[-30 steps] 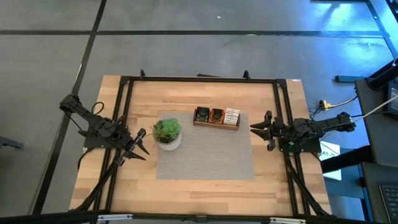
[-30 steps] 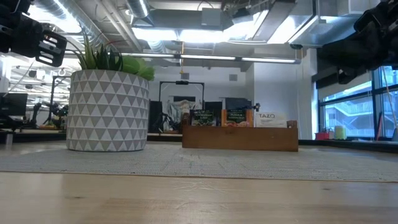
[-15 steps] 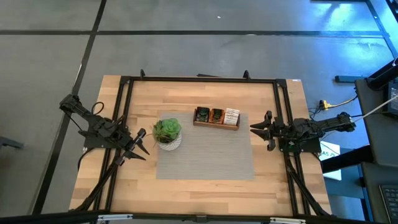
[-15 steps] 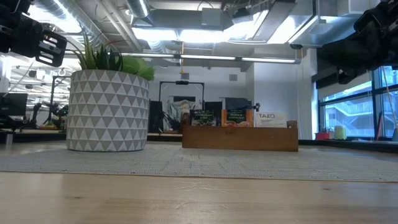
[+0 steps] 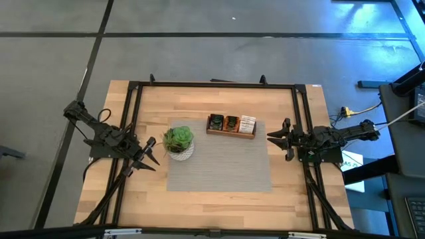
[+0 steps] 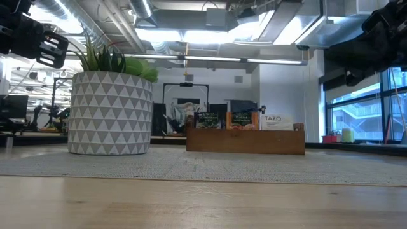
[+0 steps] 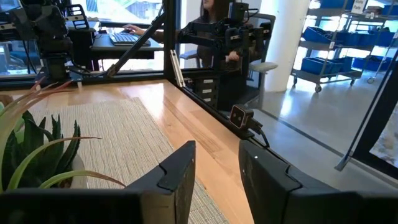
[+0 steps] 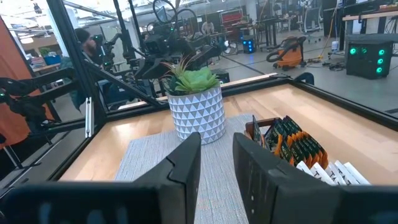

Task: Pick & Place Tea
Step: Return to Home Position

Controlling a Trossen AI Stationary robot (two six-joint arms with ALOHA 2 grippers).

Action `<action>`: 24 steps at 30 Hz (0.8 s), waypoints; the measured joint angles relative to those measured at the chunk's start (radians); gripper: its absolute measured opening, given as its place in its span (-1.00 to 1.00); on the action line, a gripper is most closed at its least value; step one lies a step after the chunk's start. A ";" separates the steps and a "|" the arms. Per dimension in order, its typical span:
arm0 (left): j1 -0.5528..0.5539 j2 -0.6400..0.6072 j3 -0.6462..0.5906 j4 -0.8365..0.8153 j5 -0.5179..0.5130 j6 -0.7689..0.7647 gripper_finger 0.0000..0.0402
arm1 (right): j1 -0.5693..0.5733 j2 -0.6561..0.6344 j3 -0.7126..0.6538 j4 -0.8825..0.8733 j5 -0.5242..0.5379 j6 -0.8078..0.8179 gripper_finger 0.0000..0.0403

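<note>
The tea sachets stand on edge in a brown wooden box (image 5: 230,135) at the far edge of the grey mat (image 5: 219,167). Dark ones (image 5: 216,122) fill its left compartment, orange ones (image 5: 232,123) the middle and white ones (image 5: 248,124) the right. The right wrist view shows them as sachets (image 8: 297,147). My left gripper (image 5: 150,157) hangs open above the table's left side, beside the potted plant, with nothing between its fingers (image 7: 180,177). My right gripper (image 5: 273,137) hangs open at the table's right side, level with the box and apart from it, also holding nothing.
A green plant in a white triangle-patterned pot (image 5: 178,141) stands on the mat's far left corner, between my left gripper and the box. A black frame (image 5: 212,84) runs around the wooden table. People sit at desks in the room beyond (image 7: 211,25).
</note>
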 joint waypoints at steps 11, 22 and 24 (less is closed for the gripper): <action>0.000 0.000 0.000 0.000 0.000 0.000 -0.40 | 0.000 0.000 0.000 0.000 0.000 0.000 -0.52; 0.000 0.000 0.000 0.000 0.000 0.000 -0.41 | 0.000 0.000 0.000 0.000 0.000 0.000 -0.52; 0.000 0.000 0.000 0.000 0.000 0.000 -0.40 | 0.000 0.000 0.000 0.000 0.000 0.000 -0.52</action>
